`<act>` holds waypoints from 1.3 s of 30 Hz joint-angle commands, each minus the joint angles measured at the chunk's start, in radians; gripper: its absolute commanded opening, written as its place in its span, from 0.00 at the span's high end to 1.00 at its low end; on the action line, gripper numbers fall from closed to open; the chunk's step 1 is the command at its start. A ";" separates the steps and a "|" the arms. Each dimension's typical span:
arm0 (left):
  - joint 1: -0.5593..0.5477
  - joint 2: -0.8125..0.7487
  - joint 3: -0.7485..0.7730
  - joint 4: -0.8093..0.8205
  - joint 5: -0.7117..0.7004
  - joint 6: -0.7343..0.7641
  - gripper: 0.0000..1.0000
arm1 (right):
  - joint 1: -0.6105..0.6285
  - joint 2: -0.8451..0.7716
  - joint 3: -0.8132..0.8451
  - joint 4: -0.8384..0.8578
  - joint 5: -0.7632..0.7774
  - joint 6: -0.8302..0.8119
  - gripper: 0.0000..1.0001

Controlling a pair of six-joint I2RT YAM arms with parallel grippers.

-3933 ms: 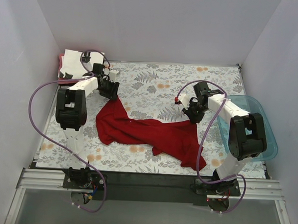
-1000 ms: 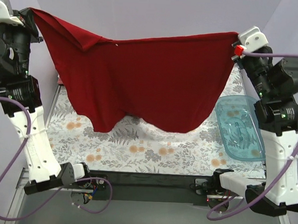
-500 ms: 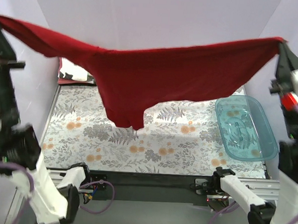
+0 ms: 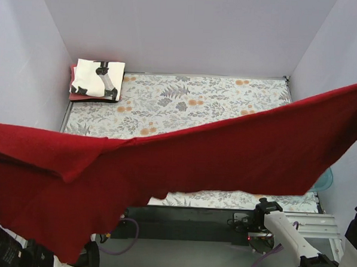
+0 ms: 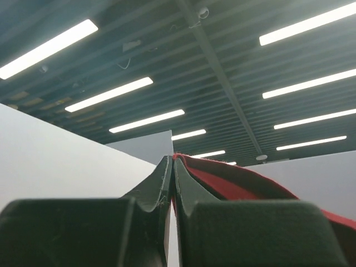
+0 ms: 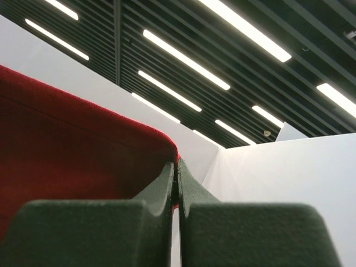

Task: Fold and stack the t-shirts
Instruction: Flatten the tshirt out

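Observation:
The large dark red t-shirt point(image 4: 183, 163) hangs stretched across the whole top view, high and close to the camera, hiding the near table. My left gripper point(image 5: 173, 160) is shut on one edge of the shirt point(image 5: 233, 181) and points up at the ceiling. My right gripper point(image 6: 177, 162) is shut on another edge of the shirt point(image 6: 72, 139), also pointing up. Neither gripper shows in the top view. The white t-shirt with black print point(image 4: 97, 78) lies folded at the far left corner on a reddish-pink one point(image 4: 78, 96).
The grey floral table cloth point(image 4: 192, 104) shows at the back. A sliver of the teal tub point(image 4: 324, 179) peeks out under the shirt at the right. Grey walls enclose the table. The right arm's base point(image 4: 287, 232) shows at the bottom right.
Both arms have raised the red shirt from the table, spread it wide and brought it up toward the camera. It now covers the front of the view.

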 commanded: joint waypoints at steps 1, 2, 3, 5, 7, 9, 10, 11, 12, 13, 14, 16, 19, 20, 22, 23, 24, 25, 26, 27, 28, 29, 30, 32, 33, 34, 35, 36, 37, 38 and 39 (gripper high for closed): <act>-0.016 0.119 -0.066 -0.067 -0.049 0.058 1.00 | -0.004 0.078 -0.026 0.076 0.056 -0.055 0.99; -0.016 0.110 -0.095 -0.066 -0.043 0.058 1.00 | -0.004 0.086 -0.045 0.093 0.054 -0.061 0.99; -0.016 0.105 -0.181 -0.064 -0.029 0.054 1.00 | -0.004 0.098 -0.074 0.104 0.042 -0.067 0.99; -0.016 0.064 -0.288 -0.051 0.024 0.044 1.00 | -0.006 0.104 -0.188 0.142 0.021 -0.089 0.99; -0.016 0.031 -0.479 -0.014 0.095 0.032 1.00 | -0.004 0.103 -0.276 0.171 -0.012 -0.095 0.99; -0.016 0.004 -0.592 0.002 0.175 0.014 1.00 | -0.004 0.113 -0.408 0.200 -0.032 -0.106 0.99; -0.016 0.004 -0.688 0.005 0.195 0.002 1.00 | -0.006 0.118 -0.454 0.211 -0.032 -0.101 0.99; -0.016 0.005 -0.730 0.002 0.242 -0.005 1.00 | -0.006 0.124 -0.494 0.222 -0.035 -0.101 0.99; -0.014 0.007 -0.775 0.003 0.268 -0.014 1.00 | -0.004 0.133 -0.585 0.258 -0.045 -0.107 0.99; -0.014 0.008 -0.874 0.011 0.291 -0.018 1.00 | -0.006 0.141 -0.629 0.282 -0.049 -0.107 0.99; -0.016 0.020 -0.911 0.017 0.336 -0.026 1.00 | -0.004 0.161 -0.666 0.299 -0.056 -0.110 0.99; -0.014 0.057 -1.025 0.019 0.373 -0.052 1.00 | -0.004 0.190 -0.770 0.341 -0.084 -0.119 0.99; -0.017 0.123 -1.140 0.064 0.414 -0.055 1.00 | -0.004 0.277 -0.896 0.424 -0.110 -0.161 0.99; -0.019 0.145 -1.213 0.116 0.410 -0.054 1.00 | -0.004 0.337 -0.917 0.444 -0.128 -0.171 0.99; -0.026 0.229 -1.272 0.169 0.391 -0.029 1.00 | -0.006 0.407 -0.956 0.496 -0.148 -0.204 0.99; -0.041 0.264 -1.304 0.213 0.378 -0.025 1.00 | -0.004 0.490 -0.957 0.512 -0.156 -0.207 0.99; -0.048 0.304 -1.315 0.221 0.355 -0.017 1.00 | -0.006 0.535 -0.953 0.520 -0.156 -0.210 0.99; -0.055 0.383 -1.318 0.258 0.342 -0.009 1.00 | -0.006 0.579 -0.930 0.529 -0.153 -0.210 0.99; -0.066 0.428 -1.308 0.290 0.338 -0.009 1.00 | -0.006 0.663 -0.910 0.538 -0.132 -0.208 0.99; -0.071 0.476 -1.291 0.293 0.341 -0.003 1.00 | -0.006 0.702 -0.893 0.541 -0.122 -0.208 0.99; -0.086 0.563 -1.271 0.295 0.330 0.000 1.00 | -0.006 0.737 -0.864 0.546 -0.113 -0.213 0.99; -0.092 0.603 -1.246 0.301 0.330 -0.005 1.00 | -0.007 0.794 -0.852 0.555 -0.105 -0.215 0.99; -0.100 0.641 -1.210 0.305 0.327 -0.006 1.00 | -0.009 0.819 -0.838 0.558 -0.101 -0.213 0.99; -0.129 0.732 -1.176 0.347 0.290 0.001 1.00 | -0.013 0.881 -0.801 0.561 -0.104 -0.207 0.99; -0.140 0.764 -1.136 0.354 0.269 0.020 1.00 | -0.015 0.902 -0.787 0.561 -0.104 -0.208 0.99; -0.153 0.827 -1.114 0.364 0.232 0.023 1.00 | -0.015 0.920 -0.777 0.561 -0.107 -0.213 0.99; -0.155 0.859 -1.088 0.368 0.220 0.024 1.00 | -0.015 0.958 -0.752 0.561 -0.108 -0.222 0.99; -0.155 0.888 -1.056 0.367 0.207 0.018 1.00 | -0.013 0.977 -0.738 0.559 -0.107 -0.224 0.99; -0.157 0.942 -1.006 0.365 0.197 0.012 1.00 | -0.015 0.997 -0.724 0.561 -0.099 -0.222 0.99; -0.157 0.967 -0.972 0.350 0.180 0.014 1.00 | -0.013 1.030 -0.709 0.559 -0.095 -0.224 0.99; -0.157 0.987 -0.949 0.345 0.172 0.018 1.00 | -0.015 1.046 -0.688 0.559 -0.090 -0.227 0.99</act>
